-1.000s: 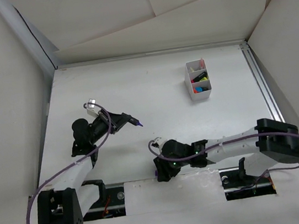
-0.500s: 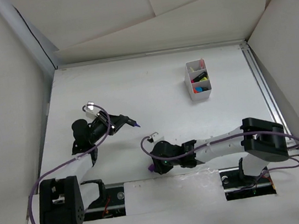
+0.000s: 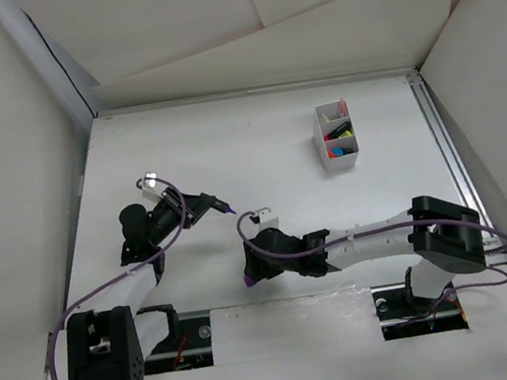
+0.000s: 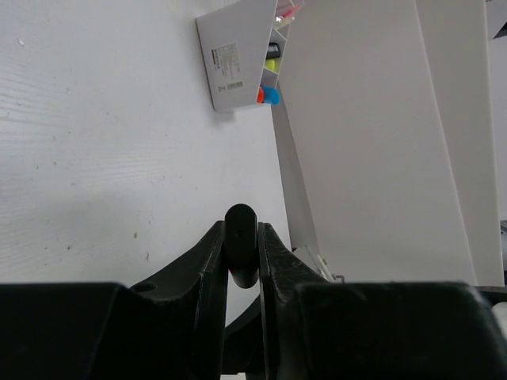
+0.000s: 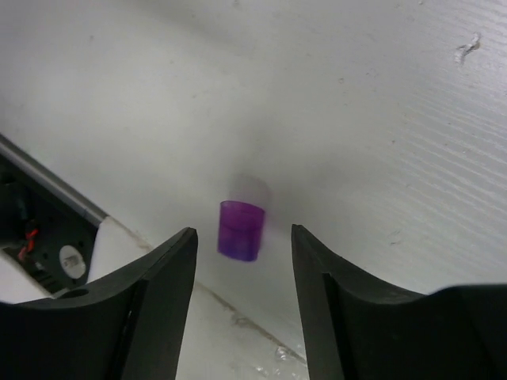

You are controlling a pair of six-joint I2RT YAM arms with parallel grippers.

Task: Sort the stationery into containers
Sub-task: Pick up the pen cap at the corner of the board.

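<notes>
Small purple cap (image 5: 240, 229), blurred, on the white counter (image 5: 380, 119), near the middle of the right wrist view. Framed by the right pincer (image 5: 243, 237), black fingers (image 5: 162, 293) spread wide, one to each side of the cap, touching neither. At the lower left of that view, a grey rail (image 5: 47, 186) along the counter's edge.

In the top view, that cap (image 3: 249, 282) only a purple speck, low and left of centre, right at the tip of the right pincer (image 3: 253, 267) and close to the near edge of the counter (image 3: 256, 142).

Up and to the left of the cap, apart from it: a marker (image 3: 225, 210) with a black barrel and a purple tip, pinched in the left pincer (image 3: 210, 205), tip toward the right of the frame. In the left wrist view, the marker (image 4: 241, 261) seen end-on at bottom centre, the left pincer (image 4: 240, 231) pressed against it from both sides by its fingers (image 4: 209, 269).

Well apart from both, in the upper right of the top view: a white box (image 3: 341, 162) with dividers, standing on the counter. Pink in the far compartment, yellow in the middle one, orange and blue in the near one. Same box (image 4: 234, 55) at the top of the left wrist view, labelled wall toward the camera, blue and orange showing at its right side.

Purple cable (image 3: 107, 291) looping along the left arm.
</notes>
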